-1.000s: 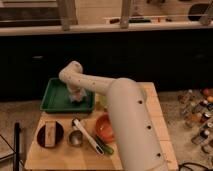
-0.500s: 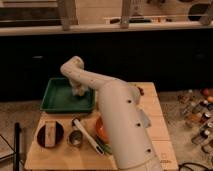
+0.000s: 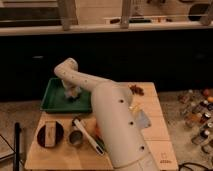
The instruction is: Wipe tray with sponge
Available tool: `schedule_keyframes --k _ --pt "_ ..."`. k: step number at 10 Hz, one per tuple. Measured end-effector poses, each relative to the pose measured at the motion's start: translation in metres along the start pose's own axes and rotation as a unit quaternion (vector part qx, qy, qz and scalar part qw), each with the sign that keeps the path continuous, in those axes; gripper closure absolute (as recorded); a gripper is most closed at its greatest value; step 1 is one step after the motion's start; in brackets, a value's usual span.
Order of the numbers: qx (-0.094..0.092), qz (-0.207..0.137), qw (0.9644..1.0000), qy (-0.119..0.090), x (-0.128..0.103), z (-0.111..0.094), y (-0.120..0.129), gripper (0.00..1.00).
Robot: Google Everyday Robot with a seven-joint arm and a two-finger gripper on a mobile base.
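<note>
My arm [image 3: 112, 120] is a smooth cream-white shell, very thick and round in the near segment, and it becomes thinner toward the far segment, which ends in a rounded joint like a ball. On the thick segment I have a few small dark dots, screws or holes, I cannot tell which. My gripper [image 3: 72, 92] is a pale grey shape at the arm's end, low over the tray [image 3: 50, 99].

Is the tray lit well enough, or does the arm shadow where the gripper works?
Camera view: the tray is evenly lit and reads green; the gripper is over its right half in the image, no heavy shadow there; the arm looks bright; behind the table it is dark.
</note>
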Motion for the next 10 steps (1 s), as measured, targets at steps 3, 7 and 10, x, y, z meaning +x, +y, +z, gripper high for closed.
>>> schedule_keyframes --k 3,7,10 --pt "-0.005 -0.013 0.9998 -0.012 -0.009 -0.003 0.029 0.98" --pt "0.003 0.007 1.0 -0.004 0.009 -0.009 0.043 0.98" --pt "0.011 0.016 0.9998 0.006 0.019 -0.012 0.038 0.98"
